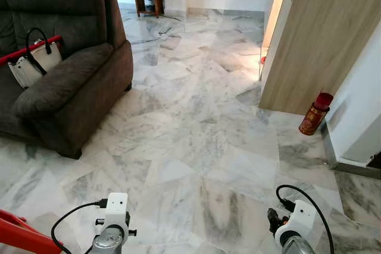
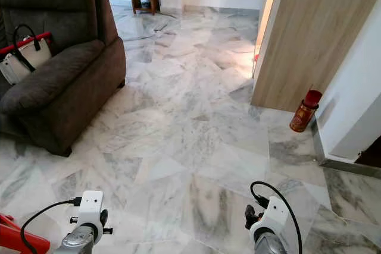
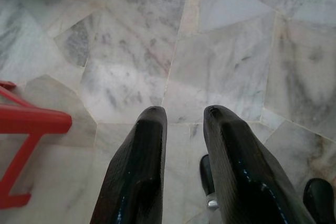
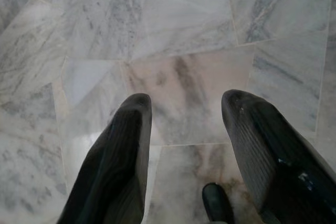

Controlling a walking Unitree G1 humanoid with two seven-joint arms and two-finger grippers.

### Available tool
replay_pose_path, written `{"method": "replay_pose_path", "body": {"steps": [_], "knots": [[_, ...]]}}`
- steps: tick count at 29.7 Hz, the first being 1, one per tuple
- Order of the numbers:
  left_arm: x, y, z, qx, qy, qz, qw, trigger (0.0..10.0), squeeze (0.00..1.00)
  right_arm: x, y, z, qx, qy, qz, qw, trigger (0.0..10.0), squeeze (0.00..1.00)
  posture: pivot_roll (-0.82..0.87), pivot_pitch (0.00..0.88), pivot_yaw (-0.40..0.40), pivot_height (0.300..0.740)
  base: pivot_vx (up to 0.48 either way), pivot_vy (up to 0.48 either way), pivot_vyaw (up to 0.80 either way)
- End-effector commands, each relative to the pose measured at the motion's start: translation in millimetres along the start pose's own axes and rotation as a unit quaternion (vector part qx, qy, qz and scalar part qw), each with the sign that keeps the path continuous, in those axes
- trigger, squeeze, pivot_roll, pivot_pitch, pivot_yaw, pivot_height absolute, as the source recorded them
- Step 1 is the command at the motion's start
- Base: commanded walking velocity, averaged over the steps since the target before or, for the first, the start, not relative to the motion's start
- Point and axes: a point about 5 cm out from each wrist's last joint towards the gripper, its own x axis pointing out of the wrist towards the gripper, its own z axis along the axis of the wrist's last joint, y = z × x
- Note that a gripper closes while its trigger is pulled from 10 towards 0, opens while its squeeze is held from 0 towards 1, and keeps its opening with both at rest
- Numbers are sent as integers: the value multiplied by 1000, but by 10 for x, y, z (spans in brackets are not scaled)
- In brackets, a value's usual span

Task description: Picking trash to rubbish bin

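Left gripper [image 3: 181,124] hangs over the grey-veined white marble floor [image 1: 196,147], fingers slightly apart, holding nothing. Right gripper [image 4: 184,111] likewise, fingers wider apart, empty. A red-capped cylindrical can [image 1: 315,114] stands on the floor beside the light wooden panel [image 1: 315,34], well apart from both grippers.

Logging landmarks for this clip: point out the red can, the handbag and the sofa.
red can [image 1: 313,117]: left eye view, on its body.
handbag [image 1: 33,62]: left eye view, on its white side.
sofa [image 1: 65,78]: left eye view, on its armrest.
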Motion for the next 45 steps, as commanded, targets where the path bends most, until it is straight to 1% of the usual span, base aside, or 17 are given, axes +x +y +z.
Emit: {"method": "replay_pose_path", "body": {"steps": [1,8,12,15,26,45], "knots": [[-16,4,-60,-16,10,9,1000,10000,0,4,-10,22,-17,0,0,1000,10000,0,-15,0,-37,740,0,0,0],[-15,-10,-47,-24,7,11,1000,10000,0,7,-38,59,-23,-4,-2,1000,10000,0,-4,0,-49,740,0,0,680],[-14,10,-51,-23,8,14,1000,10000,0,4,-39,52,-9,-9,-7,1000,10000,0,-15,0,-27,740,0,0,800],[-13,9,-50,-14,9,9,1000,10000,0,-6,-61,31,4,-9,-12,1000,10000,0,-28,0,-19,740,0,0,800],[-10,-12,-34,-11,6,6,1000,10000,0,-14,-47,-8,4,-4,-10,1000,10000,0,-35,0,-14,740,0,0,800],[-37,-1,-125,-9,18,9,1000,10000,0,-10,-20,-15,-1,-2,-3,1000,10000,0,-31,0,-22,740,0,0,800]]}}
